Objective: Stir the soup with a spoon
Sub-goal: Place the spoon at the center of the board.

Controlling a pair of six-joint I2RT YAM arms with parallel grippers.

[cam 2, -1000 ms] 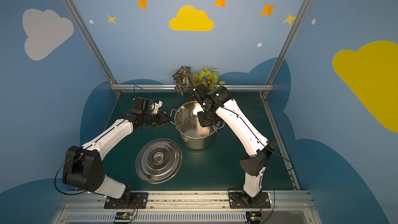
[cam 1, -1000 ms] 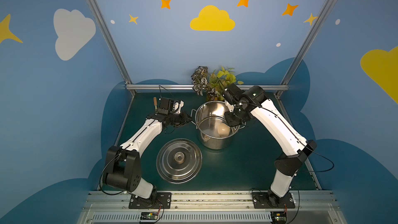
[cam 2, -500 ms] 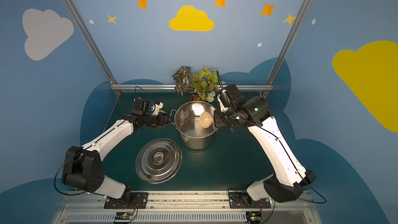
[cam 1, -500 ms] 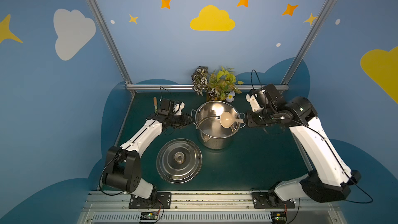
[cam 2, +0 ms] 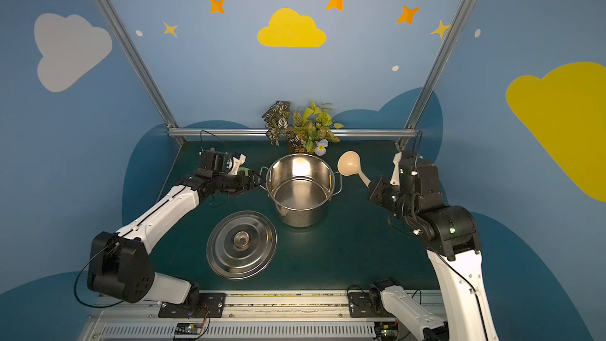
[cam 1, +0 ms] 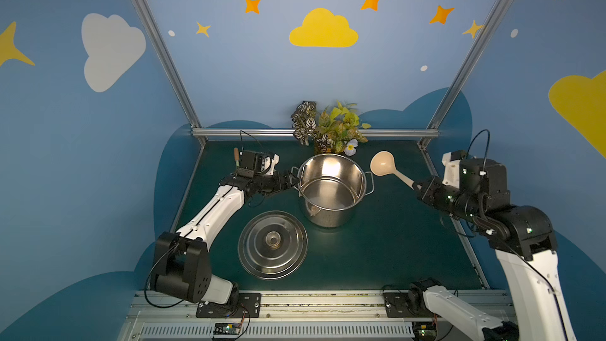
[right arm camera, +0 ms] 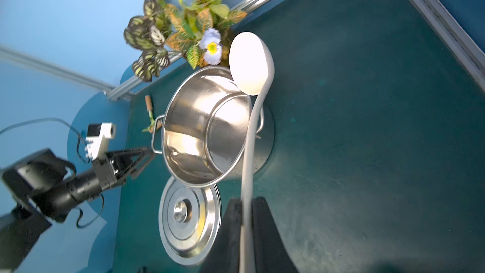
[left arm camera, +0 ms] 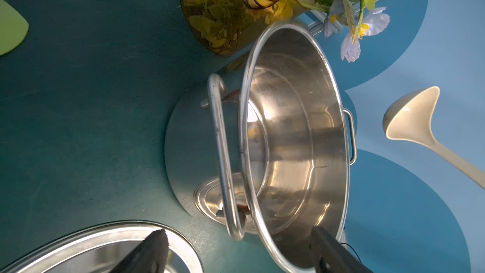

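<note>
- Steel pot stands mid-surface; its inside shows only bare, shiny metal.
- Cream ladle hangs in the air outside the rim, at the pot's 2 o'clock. Its handle runs back toward 4 o'clock.
- Your right tool is clamped tight on that handle's end.
- Your left tool sits at the pot's 9 o'clock, jaws wide apart either side of the loop handle, gripping nothing. Whether a finger brushes it, you can't quite tell.
- Lid lies flat at 7 o'clock, and the potted plant is at 12 o'clock.
</note>
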